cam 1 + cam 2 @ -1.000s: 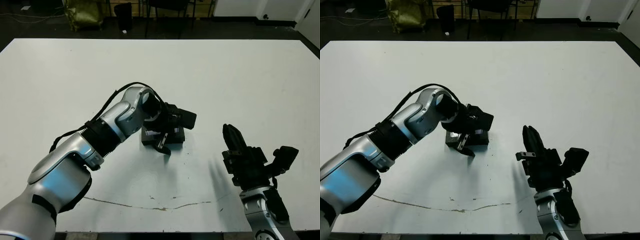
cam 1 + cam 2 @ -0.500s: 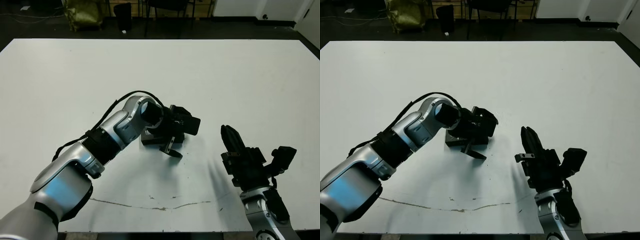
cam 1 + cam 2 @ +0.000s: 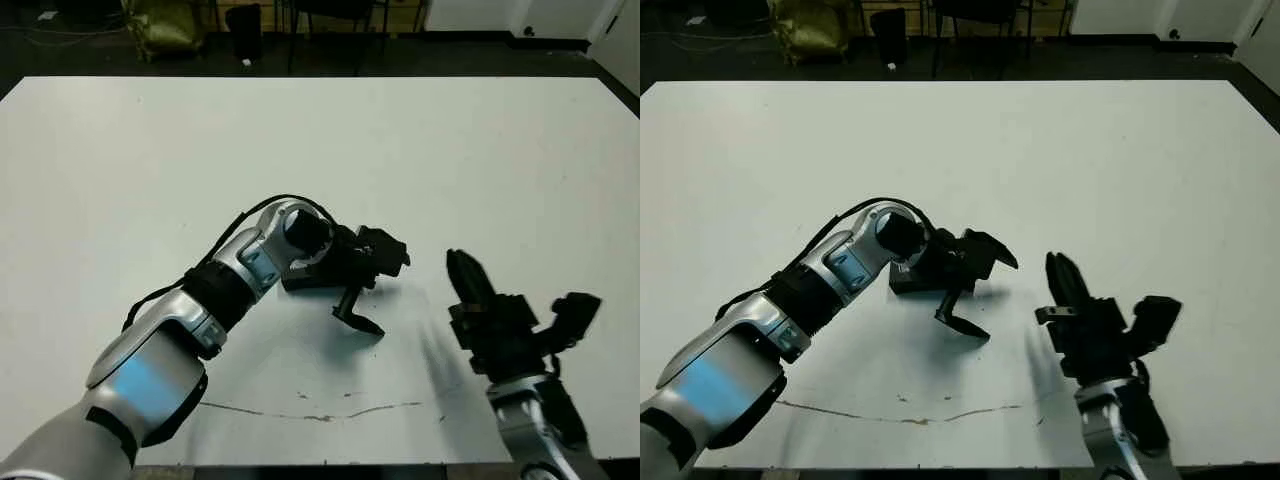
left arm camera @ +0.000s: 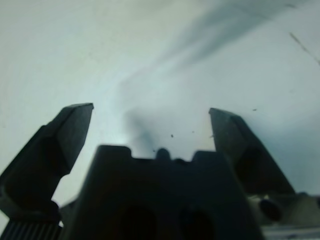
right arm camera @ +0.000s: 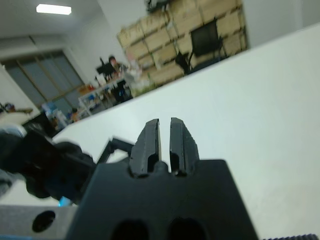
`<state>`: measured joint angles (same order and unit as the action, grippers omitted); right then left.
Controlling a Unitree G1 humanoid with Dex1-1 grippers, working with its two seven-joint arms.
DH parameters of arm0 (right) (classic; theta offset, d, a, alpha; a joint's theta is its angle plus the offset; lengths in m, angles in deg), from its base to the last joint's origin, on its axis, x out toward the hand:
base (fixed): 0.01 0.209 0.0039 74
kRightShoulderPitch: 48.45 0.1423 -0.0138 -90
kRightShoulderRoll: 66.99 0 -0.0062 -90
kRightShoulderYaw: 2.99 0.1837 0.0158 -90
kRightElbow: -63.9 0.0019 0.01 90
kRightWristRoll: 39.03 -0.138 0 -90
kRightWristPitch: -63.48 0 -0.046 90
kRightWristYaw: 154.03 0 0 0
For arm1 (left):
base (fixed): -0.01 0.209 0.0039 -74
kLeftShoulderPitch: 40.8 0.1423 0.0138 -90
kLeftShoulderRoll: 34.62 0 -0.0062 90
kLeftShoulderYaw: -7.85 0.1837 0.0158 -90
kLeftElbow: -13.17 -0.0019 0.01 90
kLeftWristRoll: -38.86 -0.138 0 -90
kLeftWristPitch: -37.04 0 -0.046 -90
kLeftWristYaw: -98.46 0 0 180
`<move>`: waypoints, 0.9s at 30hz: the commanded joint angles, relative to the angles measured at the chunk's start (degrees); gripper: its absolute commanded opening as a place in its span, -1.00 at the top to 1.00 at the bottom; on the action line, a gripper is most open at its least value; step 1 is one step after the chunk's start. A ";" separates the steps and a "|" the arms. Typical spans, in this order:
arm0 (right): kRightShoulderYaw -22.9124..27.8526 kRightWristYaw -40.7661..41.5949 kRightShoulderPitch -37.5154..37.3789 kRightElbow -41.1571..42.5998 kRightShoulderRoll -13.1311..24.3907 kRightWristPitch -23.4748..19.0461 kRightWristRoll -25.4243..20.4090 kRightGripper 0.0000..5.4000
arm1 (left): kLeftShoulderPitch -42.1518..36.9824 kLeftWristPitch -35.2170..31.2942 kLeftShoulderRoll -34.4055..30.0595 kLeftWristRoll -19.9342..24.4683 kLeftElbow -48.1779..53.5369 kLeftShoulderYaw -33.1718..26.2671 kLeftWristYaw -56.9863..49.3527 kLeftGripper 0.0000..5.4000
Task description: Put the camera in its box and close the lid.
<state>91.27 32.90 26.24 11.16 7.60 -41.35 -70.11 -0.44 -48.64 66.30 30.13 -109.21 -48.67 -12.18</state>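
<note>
With the left hand (image 3: pixel 975 292) spread empty just right of the black box (image 3: pixel 908 279) mid-surface (image 3: pixel 1120 150) and the right hand (image 5: pixel 164 142) pinched shut nearby, I'd press the lid squarely, though it looks seated.

The two head views look forward and down from above the near edge of the white tabletop (image 3: pixel 480 140), covering it out to its far edge; they share nearly the same scene, slightly offset sideways. The left wrist view sits very close above the tabletop, looking along the left end effector (image 4: pixel 150 130) at bare white surface (blurred by nearness). The right wrist view looks low across the tabletop past the right end effector (image 5: pixel 164 131) toward the room beyond, sharing the left arm (image 5: pixel 45 165) with the head views.
</note>
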 commanded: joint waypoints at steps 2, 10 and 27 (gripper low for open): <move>4.33 6.53 0.28 -2.22 1.36 4.93 -5.57 1.00 | 3.30 -9.97 -1.44 4.15 6.99 -3.43 0.96 -1.00; 4.78 4.04 -2.56 11.34 6.68 -0.99 -18.09 1.00 | 8.38 -21.06 -3.16 17.23 20.27 -13.27 -0.09 -1.00; 1.95 0.35 -1.20 4.83 7.78 0.36 -14.12 1.00 | 27.46 -28.19 5.00 26.88 43.53 -27.10 -38.20 -0.86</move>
<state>92.98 30.85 25.25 19.61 15.79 -42.68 -85.24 24.00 -79.07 70.56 59.71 -66.48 -76.10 -46.56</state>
